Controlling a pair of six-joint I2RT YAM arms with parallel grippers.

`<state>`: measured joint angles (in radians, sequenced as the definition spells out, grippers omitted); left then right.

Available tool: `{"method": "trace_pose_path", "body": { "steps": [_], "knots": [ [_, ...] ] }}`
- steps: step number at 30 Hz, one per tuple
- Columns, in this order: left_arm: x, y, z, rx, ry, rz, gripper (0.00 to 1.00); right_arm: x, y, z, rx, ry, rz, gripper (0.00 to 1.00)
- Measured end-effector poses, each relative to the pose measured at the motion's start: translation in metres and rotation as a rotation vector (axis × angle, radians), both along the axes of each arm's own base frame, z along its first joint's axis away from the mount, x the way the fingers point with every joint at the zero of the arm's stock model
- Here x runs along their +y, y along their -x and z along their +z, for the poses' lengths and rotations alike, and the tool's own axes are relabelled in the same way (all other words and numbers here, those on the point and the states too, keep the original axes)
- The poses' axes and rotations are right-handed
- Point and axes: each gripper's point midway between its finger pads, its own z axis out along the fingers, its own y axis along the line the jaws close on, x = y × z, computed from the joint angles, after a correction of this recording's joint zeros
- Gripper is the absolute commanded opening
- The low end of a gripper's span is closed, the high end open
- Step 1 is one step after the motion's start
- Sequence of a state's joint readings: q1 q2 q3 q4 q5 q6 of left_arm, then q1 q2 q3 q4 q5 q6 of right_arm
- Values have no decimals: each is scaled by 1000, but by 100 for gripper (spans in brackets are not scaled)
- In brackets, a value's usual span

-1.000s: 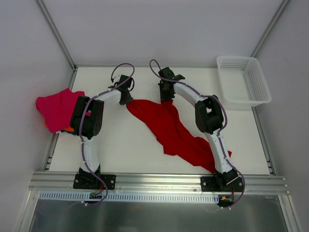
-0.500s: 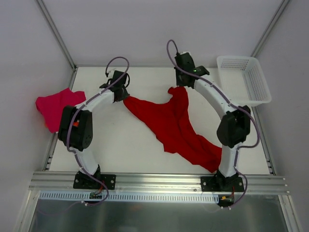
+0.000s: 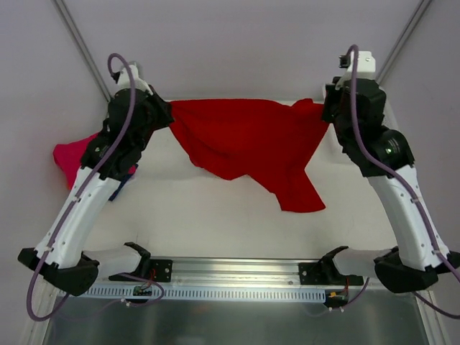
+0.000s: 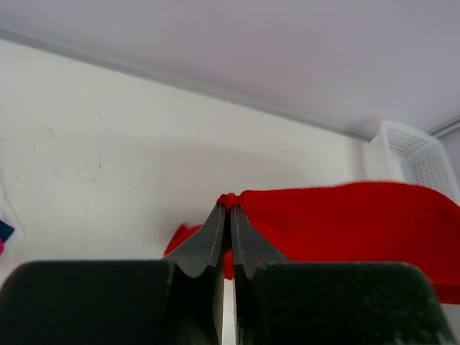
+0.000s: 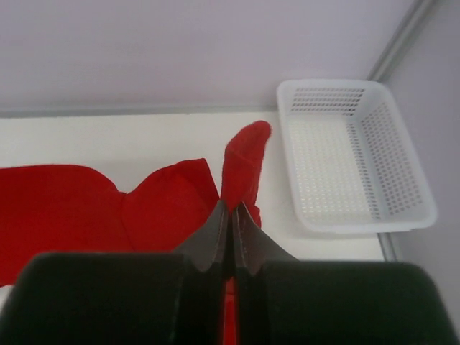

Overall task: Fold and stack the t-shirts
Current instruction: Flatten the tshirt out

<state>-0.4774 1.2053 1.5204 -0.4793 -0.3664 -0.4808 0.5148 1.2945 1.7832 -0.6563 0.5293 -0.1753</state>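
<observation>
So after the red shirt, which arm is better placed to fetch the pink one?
Probably the left. The pink shirt lies at the table's left edge, much nearer the left gripper than the right gripper. Both are shut on the red shirt.

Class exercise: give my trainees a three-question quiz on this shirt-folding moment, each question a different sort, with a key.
1. True or false: the left gripper and the right gripper are each shut on the red t-shirt.
2. The magenta shirt lies: A at the left edge of the table; B between the arm bases; C over the right arm.
3. Fill in: in the right wrist view, a white ____ stands right of the held cloth.
Key: 1 true; 2 A; 3 basket.
</observation>
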Motion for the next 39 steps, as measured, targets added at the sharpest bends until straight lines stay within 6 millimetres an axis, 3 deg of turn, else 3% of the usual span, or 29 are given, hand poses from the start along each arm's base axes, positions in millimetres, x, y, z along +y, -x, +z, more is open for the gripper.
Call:
{"method": "trace_pose_path", "body": {
  "steps": [5,13,17,21,27,31,35,39],
  "knots": [
    [26,41,57,-112,27,20,0,-44,48,43,-117,-4,-78,0],
    [46,113,97,-210,91,-63,0,-101,139,97,-317,-119,-117,0],
    [47,146,125,-272,135,-149,0,-118,174,128,-413,-184,-106,1],
    [46,166,139,-305,158,-207,0,-121,189,146,-457,-212,-69,1],
    [43,182,142,-306,166,-264,0,-121,200,164,-494,-232,-33,1],
    [41,175,135,-282,155,-255,0,-117,192,157,-484,-218,-37,1],
    [40,138,101,-182,98,-159,0,-99,151,116,-386,-151,-61,1],
    [30,69,39,-7,-18,-32,0,-72,90,43,-215,-61,-85,1]
  ]
}}
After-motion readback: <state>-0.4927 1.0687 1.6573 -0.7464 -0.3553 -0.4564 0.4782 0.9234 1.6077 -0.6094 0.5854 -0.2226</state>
